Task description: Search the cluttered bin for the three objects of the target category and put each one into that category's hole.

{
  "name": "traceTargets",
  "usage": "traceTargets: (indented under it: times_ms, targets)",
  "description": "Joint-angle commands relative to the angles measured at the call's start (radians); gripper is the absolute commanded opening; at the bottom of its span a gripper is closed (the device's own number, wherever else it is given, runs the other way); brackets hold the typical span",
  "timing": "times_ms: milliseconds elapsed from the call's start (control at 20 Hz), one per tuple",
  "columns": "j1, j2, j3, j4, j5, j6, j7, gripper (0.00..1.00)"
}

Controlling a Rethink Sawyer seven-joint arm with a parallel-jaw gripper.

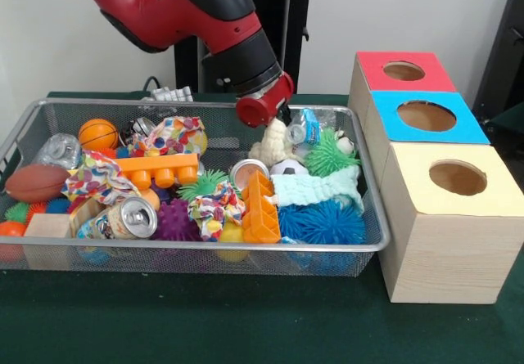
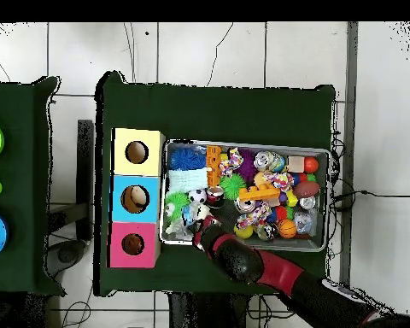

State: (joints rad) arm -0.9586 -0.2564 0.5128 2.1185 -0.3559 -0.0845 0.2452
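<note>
A wire mesh bin (image 1: 205, 103) (image 2: 243, 143) is packed with toys: a cream plush toy (image 1: 270, 145), a small soccer ball (image 1: 288, 168), a green spiky ball (image 1: 332, 153), a blue spiky ball (image 1: 323, 221), orange blocks (image 1: 260, 210), a silver can (image 1: 131, 218), a basketball (image 1: 98, 133) and crumpled polka-dot wrappers (image 1: 214, 208). My gripper (image 1: 282, 121) (image 2: 200, 229) hangs at the bin's back edge, right over the cream plush toy and touching or nearly touching it. The red wrist hides its tips. Beside the bin stand three boxes with round holes: red (image 1: 404, 71), blue (image 1: 426, 116) and yellow (image 1: 458, 177).
A brown football (image 1: 35, 182) and a clear crushed bottle (image 1: 59, 149) lie at the bin's left end. A mint cloth (image 1: 315, 188) covers part of the right side. In the overhead view something pale shows inside the blue box's hole (image 2: 137, 198). Green cloth covers the table (image 1: 246, 315).
</note>
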Motion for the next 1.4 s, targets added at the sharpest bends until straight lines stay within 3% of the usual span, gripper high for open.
traceTargets:
  times_ms: [50, 100, 250, 500, 600, 1400]
  targets:
    - [0.34, -0.192, -0.247, -0.139, 0.067, -0.078, 0.287, 0.0]
    - [0.4, -0.215, -0.323, -0.165, 0.074, -0.069, 0.27, 0.0]
    - [0.436, -0.235, -0.374, -0.18, 0.091, -0.016, 0.262, 0.0]
    - [0.561, -0.26, -0.552, -0.241, 0.139, 0.065, 0.257, 0.0]
    - [0.572, -0.266, -0.573, -0.25, 0.147, 0.075, 0.258, 0.0]
    - [0.458, -0.343, -0.388, -0.181, 0.205, 0.128, 0.3, 0.0]
